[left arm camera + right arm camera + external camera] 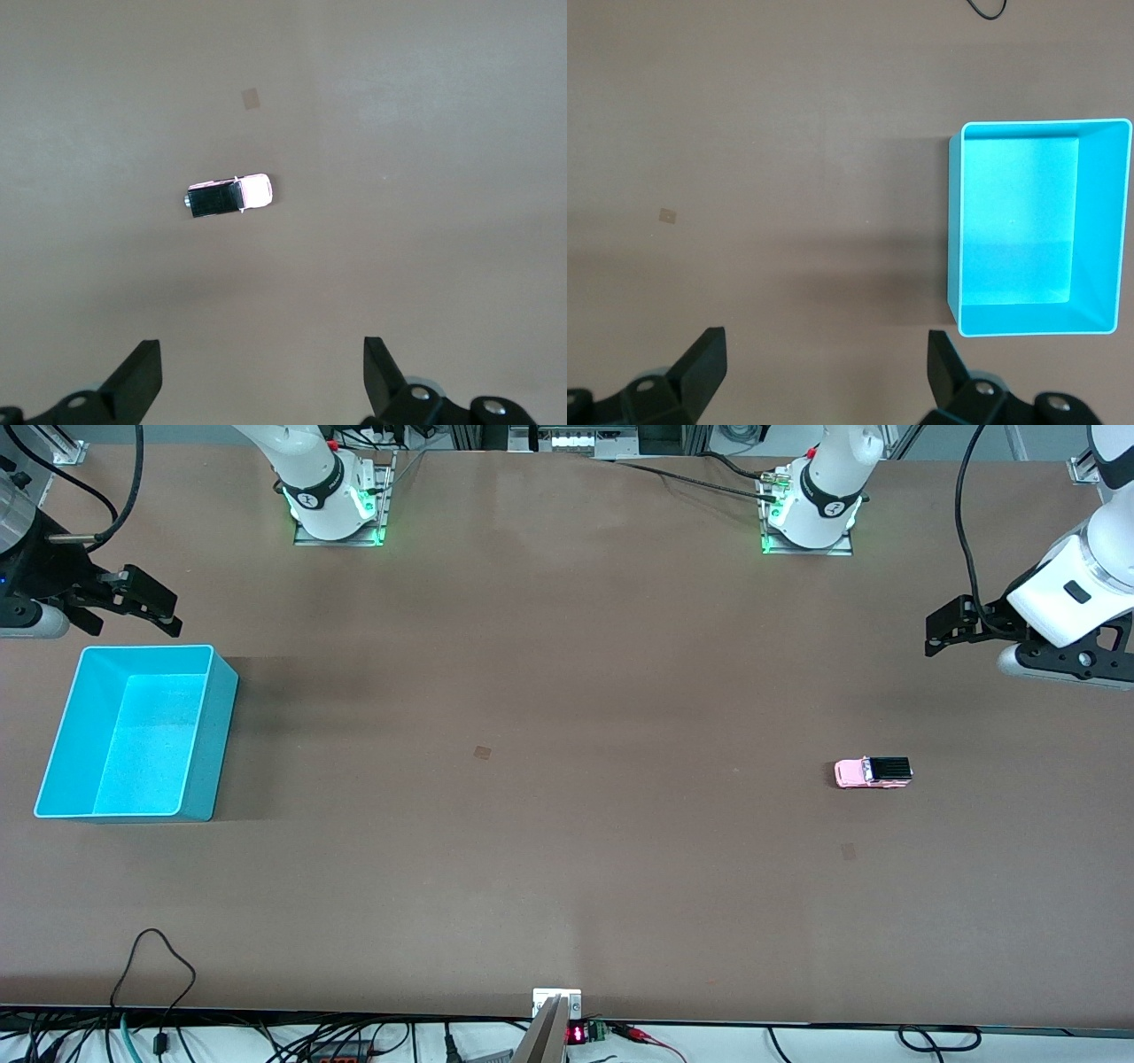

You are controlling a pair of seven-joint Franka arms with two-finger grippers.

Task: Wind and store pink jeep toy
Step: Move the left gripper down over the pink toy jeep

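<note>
Front view shows the pink jeep toy (873, 772) standing on its wheels on the brown bench (567, 868), toward the left arm's end and about midway between the robots' edge and the camera's edge. Its black ribbed roof faces up, nothing touching it. The left gripper (941, 631) hangs in the air over the bench near the left arm's end edge, fingers spread wide and empty; in the left wrist view the jeep (229, 196) lies on bare bench well apart from the two dark fingertips (142, 376). The right gripper (151, 607) hangs over the bench just by the robots'-side rim of the cyan bin (199, 731), fingers likewise spread and holding nothing. The bin sits near the right arm's end edge, open side up; the right wrist view (957, 230) looks into it
</note>
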